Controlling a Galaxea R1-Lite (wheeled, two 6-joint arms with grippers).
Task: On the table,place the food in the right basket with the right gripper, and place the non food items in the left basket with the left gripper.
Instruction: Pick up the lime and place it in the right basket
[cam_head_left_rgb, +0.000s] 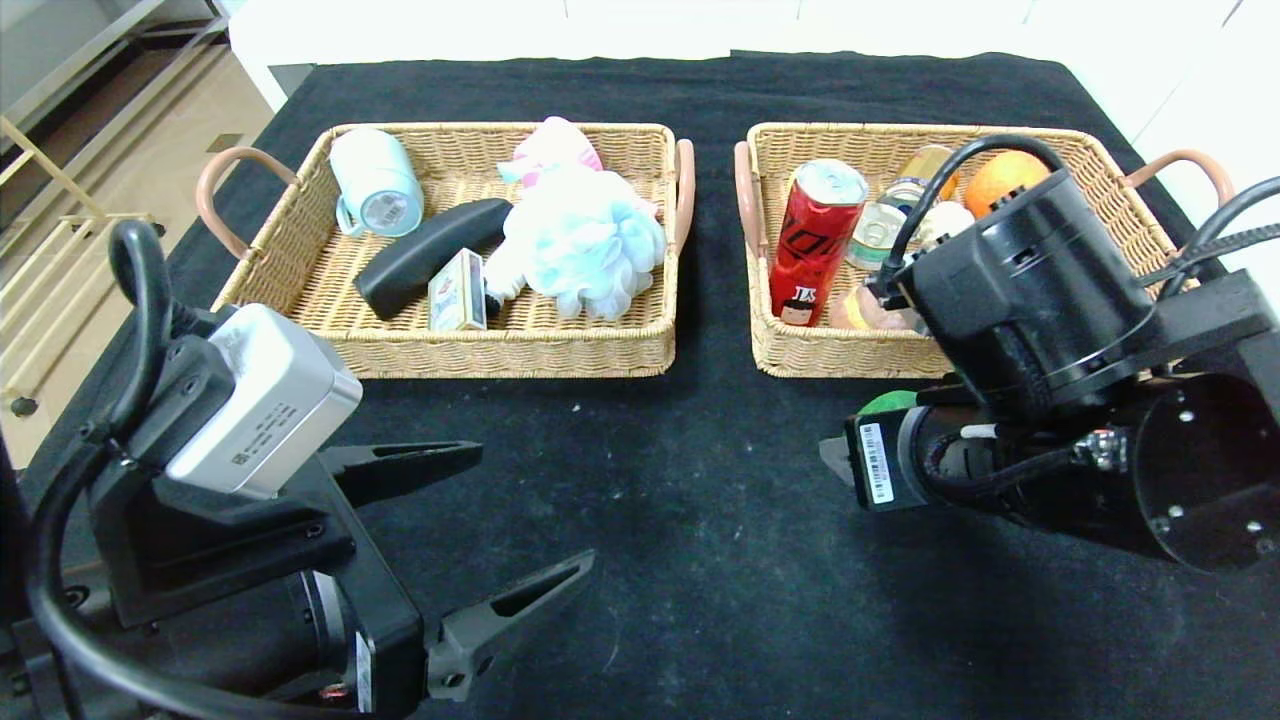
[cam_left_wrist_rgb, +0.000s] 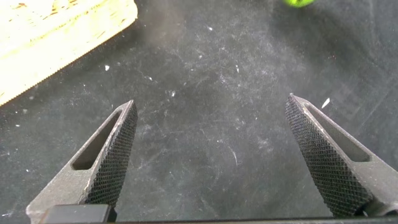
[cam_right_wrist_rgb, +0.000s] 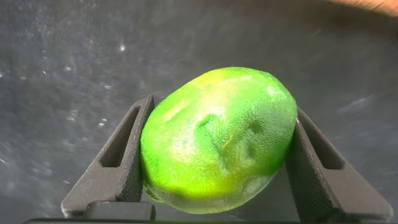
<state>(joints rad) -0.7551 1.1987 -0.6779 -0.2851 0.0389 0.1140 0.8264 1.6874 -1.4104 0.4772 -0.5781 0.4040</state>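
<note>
My right gripper is shut on a round green fruit, held just above the black table in front of the right basket. In the head view only a sliver of the fruit shows beside the right wrist. A red soda can lies in that basket with other food. The left basket holds a light-blue bath pouf and a cream card box. My left gripper hovers open near the table's front left, with only bare cloth between its fingers.
The left basket also holds a pale blue mug, a long black object and a pink plush toy. An orange and tin cans lie in the right basket. Black cloth stretches between the two arms.
</note>
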